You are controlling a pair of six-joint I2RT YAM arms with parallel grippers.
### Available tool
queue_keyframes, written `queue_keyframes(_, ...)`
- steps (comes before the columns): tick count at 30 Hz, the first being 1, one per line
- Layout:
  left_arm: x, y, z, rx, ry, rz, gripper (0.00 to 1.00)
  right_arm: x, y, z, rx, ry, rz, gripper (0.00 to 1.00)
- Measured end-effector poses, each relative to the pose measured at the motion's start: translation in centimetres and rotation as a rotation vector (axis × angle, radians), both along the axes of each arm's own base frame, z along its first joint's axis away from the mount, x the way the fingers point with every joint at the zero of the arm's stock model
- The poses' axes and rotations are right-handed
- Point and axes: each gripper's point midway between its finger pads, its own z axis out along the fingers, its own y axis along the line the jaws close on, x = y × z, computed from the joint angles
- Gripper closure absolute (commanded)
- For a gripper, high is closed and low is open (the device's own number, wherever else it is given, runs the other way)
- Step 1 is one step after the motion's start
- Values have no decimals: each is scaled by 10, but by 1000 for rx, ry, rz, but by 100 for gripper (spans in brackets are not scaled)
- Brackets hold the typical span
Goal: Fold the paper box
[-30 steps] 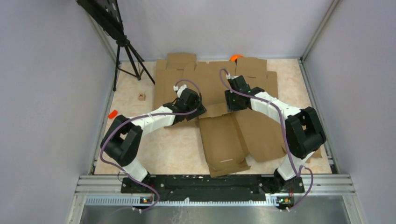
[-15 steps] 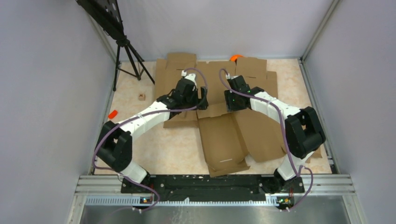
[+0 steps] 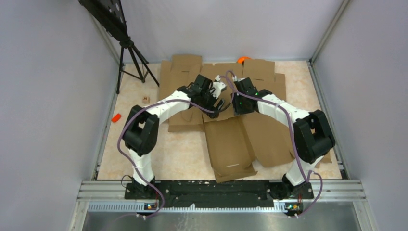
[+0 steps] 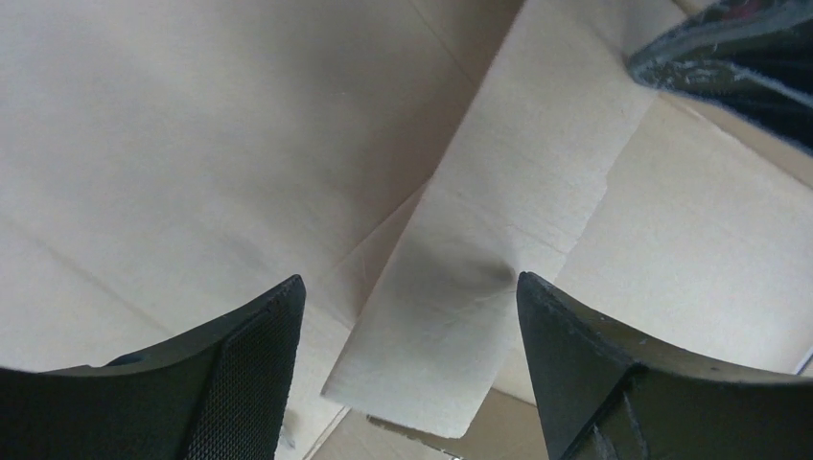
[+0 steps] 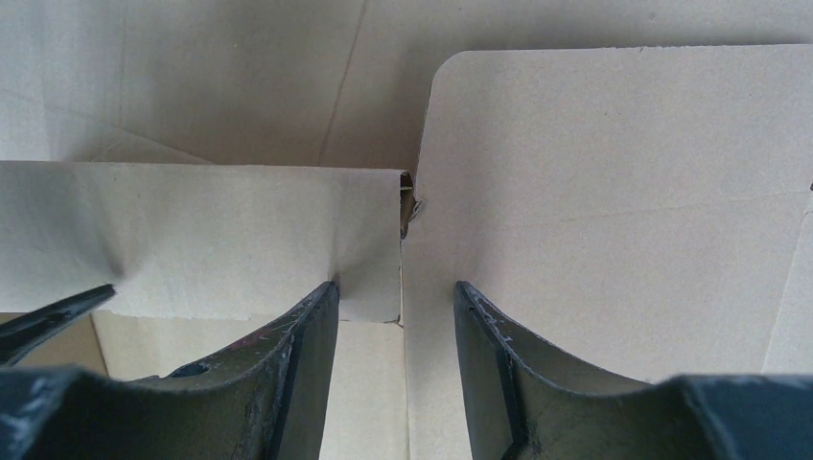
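**Paper Box Station: Both Grippers at the Far Edge of the Box**

Upper left of the top view: a black tripod (image 3: 129, 53) stands on the pale marbled tabletop (image 3: 183, 154). Below it lie a small wooden cube (image 3: 146, 100) and a small orange-red piece (image 3: 116, 117), both well apart from the cardboard.

Top centre: flat, matte brown cardboard blanks (image 3: 185, 72) with notched edges spread toward the back wall.

Centre: the paper box (image 3: 231, 142) lies opened out, plain brown, with creased rectangular panels. Its far edge sits under both grippers.

Left gripper (image 3: 220, 103): jaws wide. In the left wrist view (image 4: 410, 280), a narrow raised flap (image 4: 460, 287) with a rounded corner and a soft dent stands between the black mesh-textured fingers (image 4: 240, 383). It touches the finger at frame right.

Right gripper (image 3: 236, 107): jaws at a moderate gap. In the right wrist view (image 5: 396, 285), the tip at frame left presses a narrow strip (image 5: 192, 240), which wrinkles at the contact. The other tip meets a broad round-cornered panel (image 5: 614, 172). Nothing is clamped between them.
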Motion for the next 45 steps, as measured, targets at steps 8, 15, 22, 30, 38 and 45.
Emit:
queue_keyframes(8, -7, -6, -15, -44, 126, -151, 33, 0, 0, 0, 1, 1, 1, 53)
queue_keyframes(15, -12, -8, -24, -27, 160, -165, 47, -1, 2, 0, 8, 4, 6, 52)
queue_keyframes(22, -13, -10, -29, 39, 109, -152, 62, -1, 4, 0, 17, 7, 11, 48)
queue_keyframes(30, -14, -9, -30, 78, 3, -114, 62, -1, 5, 0, 35, 3, -2, 56)
queue_keyframes(38, -13, -10, -31, 130, -60, -103, 62, 1, -1, 0, 53, -4, -24, 63)
queue_keyframes(45, -17, -12, -31, 161, -115, -104, 60, 3, -3, -1, 45, -6, -31, 67)
